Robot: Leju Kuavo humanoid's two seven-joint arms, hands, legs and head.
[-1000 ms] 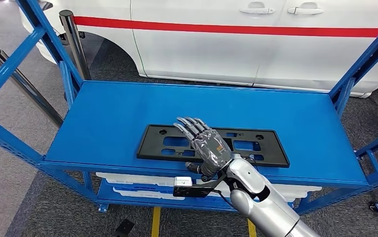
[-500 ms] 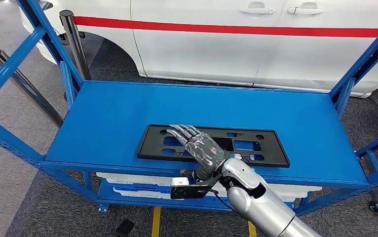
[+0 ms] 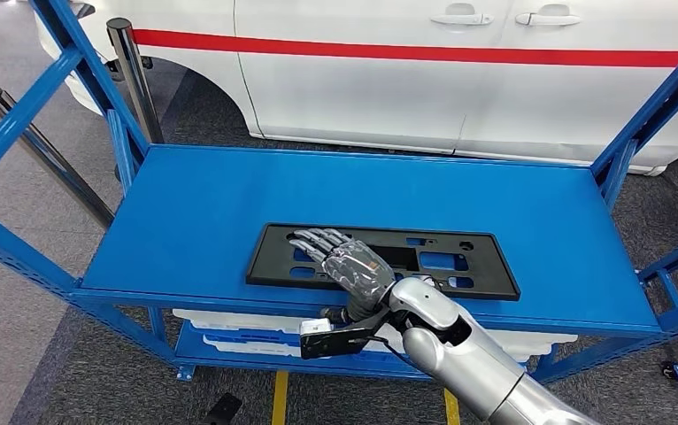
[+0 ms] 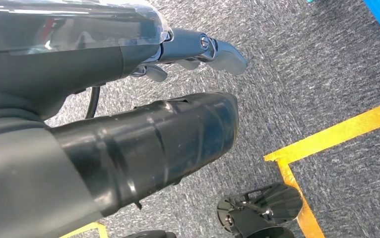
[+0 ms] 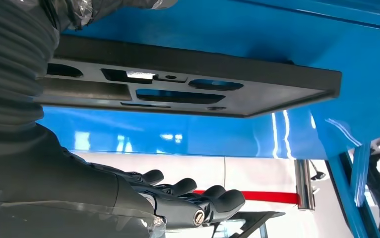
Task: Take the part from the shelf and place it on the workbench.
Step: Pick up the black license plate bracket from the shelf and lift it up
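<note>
The part, a flat black rectangular frame (image 3: 459, 257) with cut-outs, lies on the blue shelf top (image 3: 229, 195) near its front edge. My right hand (image 3: 349, 266) reaches in from below right, fingers stretched out flat and spread just over the frame's left-centre, thumb down by the shelf's front edge. It grips nothing. The right wrist view has the frame (image 5: 188, 94) close against the blue surface, with my extended fingers (image 5: 193, 196) apart from it. My left hand (image 4: 143, 104) hangs over grey carpet, fingers loosely extended and holding nothing.
A white car with a red stripe (image 3: 406, 80) stands right behind the shelf. Blue uprights (image 3: 96, 80) flank both ends, and two metal posts (image 3: 132, 71) stand at the left. White trays (image 3: 229, 323) sit on the lower level. Yellow floor lines (image 3: 279, 398) run below.
My right hand has sunk lower and slid a little left, its fingers flattening over the frame's left-centre. The frame itself has not moved.
</note>
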